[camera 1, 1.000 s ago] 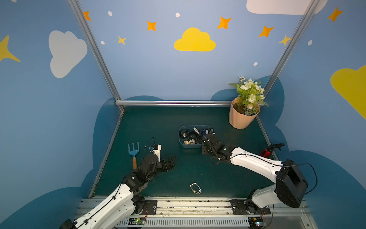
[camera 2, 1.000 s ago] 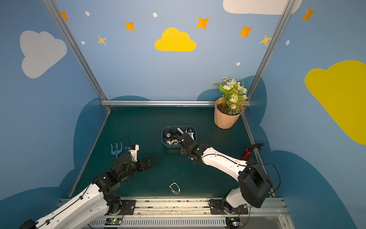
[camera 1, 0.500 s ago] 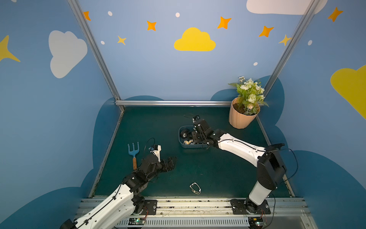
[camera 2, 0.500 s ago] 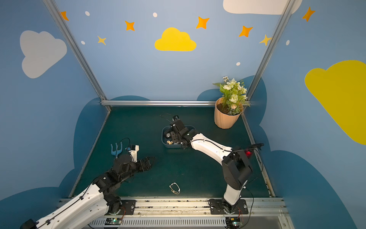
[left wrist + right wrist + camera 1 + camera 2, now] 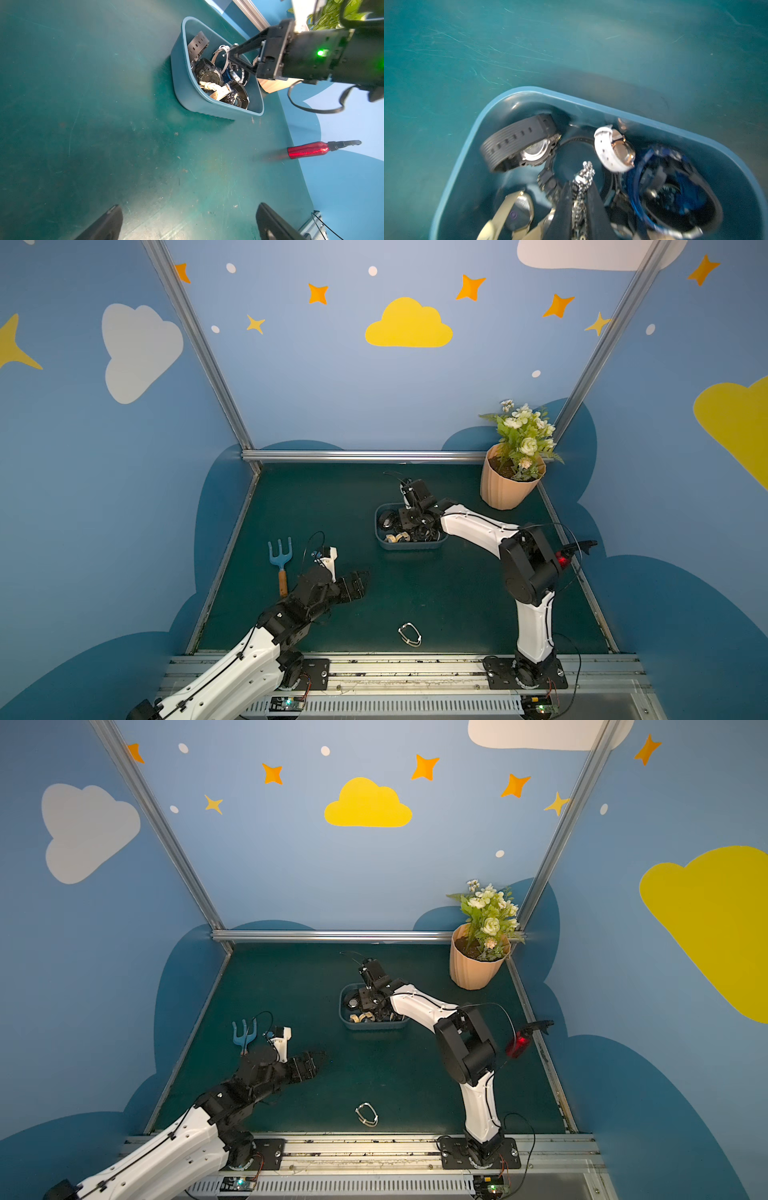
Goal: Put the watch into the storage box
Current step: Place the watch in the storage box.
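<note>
**Watch clamped over the box**

Rail and wall close off the mat [image 5: 415, 597] on my far left, and a blue hand rake [image 5: 280, 560] lies just beside that edge, tines toward the back. The left arm reaches low from its front-left base toward the middle. The left gripper [image 5: 353, 585] hangs above bare mat with its 2 fingers [image 5: 108, 222] spread wide and nothing between them. Ahead of it I see open mat all the way to the box.

Near the front rail, at the middle, a looped silver band [image 5: 409, 635] lies alone, well apart from both arms.

The storage box [image 5: 409, 546] sits mid-mat toward the back, clear of every wall. A pile of watches [image 5: 207, 74] lies inside it.

The right arm stands up from its front-right base, elbow high, forearm slanting back and left, wrist tipped down over the box. The right gripper [image 5: 580, 187] is pinched together on the watch [image 5: 583, 172], a silver link band that hangs within the box rim. I cannot tell if it touches the pile.

A peach flower pot [image 5: 505, 489] fills the rear right corner. A red bottle [image 5: 307, 149] stands at the right edge.
</note>
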Controlling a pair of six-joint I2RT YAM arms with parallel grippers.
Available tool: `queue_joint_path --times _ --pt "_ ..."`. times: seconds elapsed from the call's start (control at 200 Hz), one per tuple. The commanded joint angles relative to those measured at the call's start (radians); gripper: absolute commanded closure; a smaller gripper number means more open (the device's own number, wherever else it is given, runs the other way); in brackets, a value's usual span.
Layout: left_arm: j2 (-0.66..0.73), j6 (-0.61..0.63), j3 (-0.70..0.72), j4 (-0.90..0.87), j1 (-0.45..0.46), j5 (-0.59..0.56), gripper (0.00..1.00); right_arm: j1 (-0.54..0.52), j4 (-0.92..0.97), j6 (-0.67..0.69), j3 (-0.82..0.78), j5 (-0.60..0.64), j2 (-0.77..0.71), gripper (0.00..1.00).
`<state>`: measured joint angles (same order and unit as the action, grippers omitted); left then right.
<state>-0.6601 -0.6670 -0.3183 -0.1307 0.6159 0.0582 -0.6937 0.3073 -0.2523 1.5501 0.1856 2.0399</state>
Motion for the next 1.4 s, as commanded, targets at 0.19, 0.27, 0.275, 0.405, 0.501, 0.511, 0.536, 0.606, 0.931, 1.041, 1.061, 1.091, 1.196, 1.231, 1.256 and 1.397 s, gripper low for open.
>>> queue_joint_path --times 0.19,0.27,0.275,0.405,0.501,0.511,0.536,0.606,0.931,1.041,1.061,1.091,1.196,1.231,1.256,1.397 --pt "-0.022 -0.004 -0.005 0.002 -0.003 -0.003 0.0 0.022 0.016 0.007 0.095 -0.053 0.073 0.95" --pt "-0.03 -0.004 -0.009 0.001 -0.004 -0.001 0.0 0.022 0.022 -0.001 0.093 -0.054 0.054 0.82" --pt "-0.03 -0.005 -0.01 0.0 -0.004 0.0 0.0 0.022 0.022 -0.002 0.093 -0.054 0.052 0.8" --pt "-0.038 -0.005 -0.02 0.004 -0.002 0.003 0.0 0.022 -0.003 0.009 0.06 -0.055 -0.019 0.55" --pt "-0.052 -0.001 -0.02 0.013 -0.002 0.001 0.0 0.022 -0.003 0.013 0.044 -0.061 -0.075 0.47" --pt "-0.053 -0.002 -0.022 0.013 -0.003 0.002 0.0 0.023 -0.002 0.012 0.042 -0.062 -0.081 0.47" --pt "-0.056 -0.004 -0.027 0.01 -0.002 0.004 0.0 0.023 -0.003 0.011 0.034 -0.064 -0.099 0.45" --pt "-0.065 -0.017 -0.04 0.003 -0.003 0.016 0.0 0.023 -0.013 0.005 -0.001 -0.073 -0.148 0.42" --pt "-0.1 -0.074 -0.056 0.026 0.001 0.079 0.0 0.016 -0.118 -0.054 -0.379 -0.135 -0.487 0.25" --pt "-0.115 -0.118 -0.074 0.001 0.027 0.078 0.04 0.01 -0.13 -0.067 -0.517 -0.112 -0.607 0.18" --pt "-0.116 -0.134 -0.078 -0.008 0.036 0.068 0.06 0.009 -0.127 -0.072 -0.538 -0.107 -0.627 0.17" --pt "-0.115 -0.154 -0.083 -0.019 0.056 0.055 0.09 0.008 -0.121 -0.077 -0.568 -0.098 -0.654 0.17" --pt "-0.111 -0.22 -0.092 -0.046 0.168 -0.032 0.19 0.008 -0.105 -0.098 -0.657 -0.065 -0.741 0.16" --pt "-0.115 -0.243 -0.097 -0.059 0.214 -0.072 0.21 0.008 -0.098 -0.108 -0.682 -0.054 -0.762 0.16" --pt "-0.119 -0.26 -0.104 -0.07 0.246 -0.102 0.23 0.009 -0.092 -0.113 -0.696 -0.048 -0.775 0.16" --pt "-0.181 -0.37 -0.132 -0.1 0.401 -0.199 0.32 0.01 -0.039 -0.134 -0.741 -0.023 -0.824 0.16"
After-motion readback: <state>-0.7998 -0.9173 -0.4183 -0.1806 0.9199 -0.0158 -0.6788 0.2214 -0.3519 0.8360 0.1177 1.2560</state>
